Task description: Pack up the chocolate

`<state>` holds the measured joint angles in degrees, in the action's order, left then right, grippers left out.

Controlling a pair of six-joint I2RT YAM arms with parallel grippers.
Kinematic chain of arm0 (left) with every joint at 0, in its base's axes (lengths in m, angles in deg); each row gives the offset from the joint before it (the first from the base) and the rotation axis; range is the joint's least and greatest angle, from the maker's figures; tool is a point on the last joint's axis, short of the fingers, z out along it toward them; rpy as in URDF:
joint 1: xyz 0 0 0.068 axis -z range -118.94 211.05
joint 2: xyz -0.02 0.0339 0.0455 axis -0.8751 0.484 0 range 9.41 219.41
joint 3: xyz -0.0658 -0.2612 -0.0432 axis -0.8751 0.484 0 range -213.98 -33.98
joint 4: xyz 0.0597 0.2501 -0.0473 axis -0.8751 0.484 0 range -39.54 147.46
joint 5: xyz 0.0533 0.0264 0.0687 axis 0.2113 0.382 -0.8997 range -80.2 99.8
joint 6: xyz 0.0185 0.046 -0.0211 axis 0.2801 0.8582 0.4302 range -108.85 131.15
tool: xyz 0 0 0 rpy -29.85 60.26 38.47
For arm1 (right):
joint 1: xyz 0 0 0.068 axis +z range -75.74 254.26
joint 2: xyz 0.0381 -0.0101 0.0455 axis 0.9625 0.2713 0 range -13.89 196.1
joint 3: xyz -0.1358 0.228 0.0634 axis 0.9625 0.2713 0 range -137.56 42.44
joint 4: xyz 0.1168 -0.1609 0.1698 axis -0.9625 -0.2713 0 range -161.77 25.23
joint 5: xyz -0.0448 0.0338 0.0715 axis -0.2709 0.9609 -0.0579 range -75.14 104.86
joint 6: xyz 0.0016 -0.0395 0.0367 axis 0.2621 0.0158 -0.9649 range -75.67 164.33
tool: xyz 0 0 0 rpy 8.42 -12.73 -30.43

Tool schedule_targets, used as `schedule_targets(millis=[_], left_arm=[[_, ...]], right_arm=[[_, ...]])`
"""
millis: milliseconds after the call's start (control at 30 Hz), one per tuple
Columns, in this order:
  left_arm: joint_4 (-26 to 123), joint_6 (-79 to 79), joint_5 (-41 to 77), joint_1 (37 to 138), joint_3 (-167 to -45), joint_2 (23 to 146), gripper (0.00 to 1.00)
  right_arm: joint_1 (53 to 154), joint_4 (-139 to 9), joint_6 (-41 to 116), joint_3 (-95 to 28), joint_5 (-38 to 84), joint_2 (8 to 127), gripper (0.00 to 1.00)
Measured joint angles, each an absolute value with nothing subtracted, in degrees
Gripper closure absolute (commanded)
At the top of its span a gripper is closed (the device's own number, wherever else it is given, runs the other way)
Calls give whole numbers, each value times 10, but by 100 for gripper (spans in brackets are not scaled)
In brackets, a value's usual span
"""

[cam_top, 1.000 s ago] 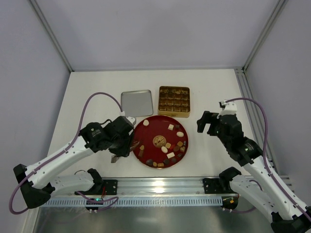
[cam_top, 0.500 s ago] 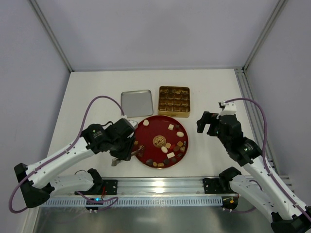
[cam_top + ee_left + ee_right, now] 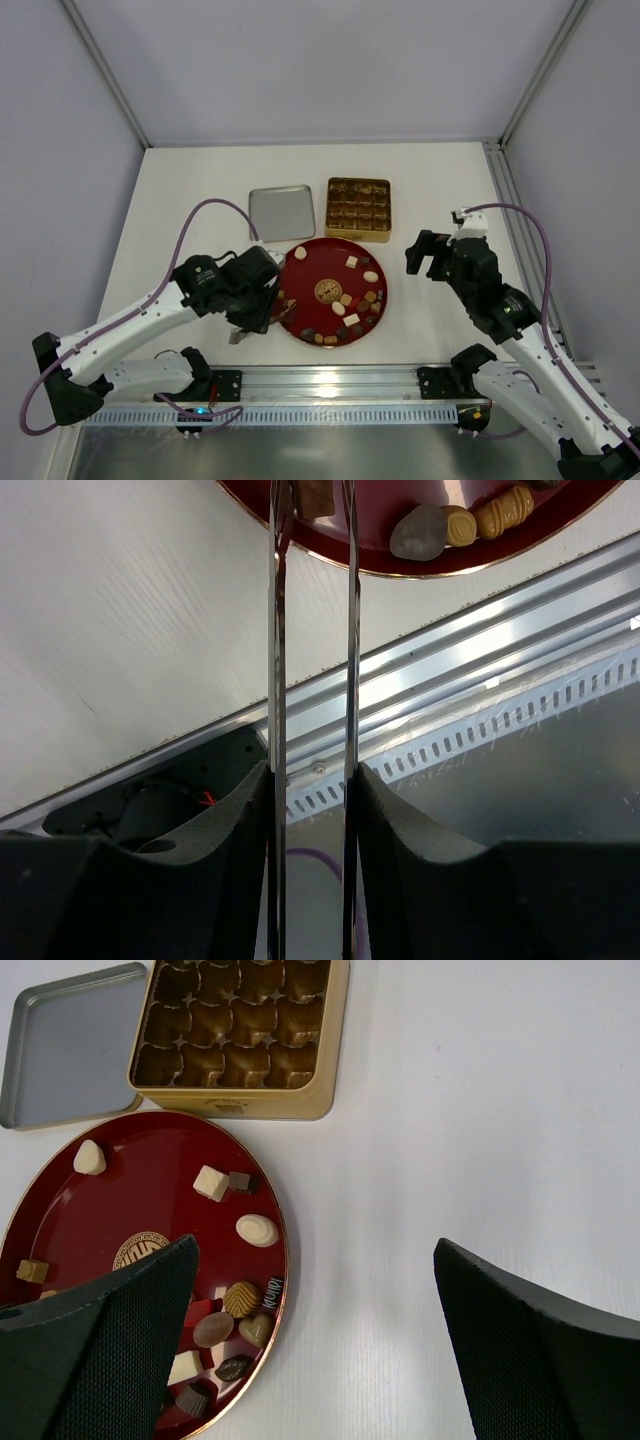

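We see chocolate [image 3: 257,1230] scattered on the plate [image 3: 140,1180], mostly its near-right part. Left tool [image 3: 313,810] is clamped on tweezers [image 3: 277,680], tips at plate's left rim. Right tool [image 3: 432,262] gapes wide, right of plate. We judge pcs light, smooth, easily marred: pinch flat sides gently.

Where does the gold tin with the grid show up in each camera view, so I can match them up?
Top external: the gold tin sits at upper centre, just behind the red plate.
Left wrist: not in it; only the red plate's edge shows at the top.
Right wrist: top, left of centre, behind the red plate.
Shared landmark: the red plate, seen in all three.
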<state>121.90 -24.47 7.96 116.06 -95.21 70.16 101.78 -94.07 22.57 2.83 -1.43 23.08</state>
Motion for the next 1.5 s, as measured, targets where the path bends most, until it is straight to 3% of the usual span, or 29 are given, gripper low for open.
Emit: schedule_targets(millis=[567, 967, 1500], left_arm=[[1218, -244, 80, 1173, -948, 731, 63], [1219, -244, 79, 1183, -950, 743, 77], [1236, -244, 67, 1184, -1022, 747, 79]], right_arm=[[1018, -940, 226, 28, -15, 227, 0], [1018, -940, 226, 28, -14, 227, 0], [1018, -941, 226, 28, -15, 227, 0]])
